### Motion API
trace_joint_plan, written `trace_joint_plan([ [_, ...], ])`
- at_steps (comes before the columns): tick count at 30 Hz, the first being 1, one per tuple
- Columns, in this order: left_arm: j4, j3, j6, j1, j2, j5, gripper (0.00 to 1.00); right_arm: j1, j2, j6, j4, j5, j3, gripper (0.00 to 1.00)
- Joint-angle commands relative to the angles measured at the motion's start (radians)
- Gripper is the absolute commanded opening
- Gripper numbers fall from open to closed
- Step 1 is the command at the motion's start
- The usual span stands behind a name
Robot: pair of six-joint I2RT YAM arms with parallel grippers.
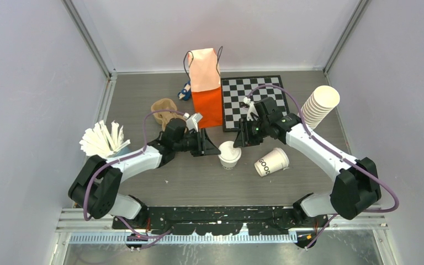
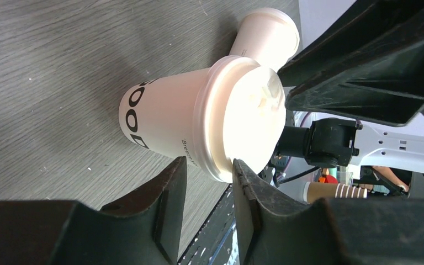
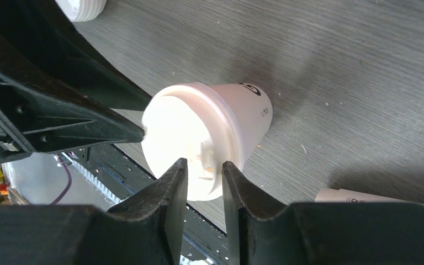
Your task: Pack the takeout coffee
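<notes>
The takeout coffee [image 1: 229,155], a small white paper cup with a white sip lid, stands upright at the table's middle front. My left gripper [image 1: 214,148] is at its left side. In the left wrist view its fingertips straddle the lid rim [image 2: 215,168], one on the lid top and one under the rim, so my left gripper [image 2: 208,165] is closing on it. My right gripper [image 1: 239,139] is at the cup's upper right. In the right wrist view my right gripper [image 3: 202,165] is pinched on the lid edge [image 3: 199,160]. The orange paper bag [image 1: 205,88] stands open behind the cup.
A lidless white cup [image 1: 271,162] lies on its side just right of the coffee. A tall stack of cups [image 1: 320,105] leans at the right, beside a chessboard [image 1: 254,96]. A brown holder [image 1: 164,107] and a fan of white sticks [image 1: 100,141] sit at the left.
</notes>
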Motion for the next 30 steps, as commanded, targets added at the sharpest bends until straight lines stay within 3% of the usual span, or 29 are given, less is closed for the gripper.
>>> trace_joint_plan([
  [1, -0.060, 0.004, 0.052, -0.006, 0.034, -0.061, 0.36, -0.004, -0.011, 0.027, 0.048, -0.001, -0.060, 0.34],
  [23, -0.105, -0.004, 0.080, -0.036, 0.063, -0.123, 0.31, -0.004, -0.031, 0.035, 0.091, 0.154, -0.298, 0.33],
  [30, -0.125, 0.017, 0.085, -0.048, 0.056, -0.128, 0.30, -0.005, -0.063, 0.025, 0.025, 0.156, -0.160, 0.34],
])
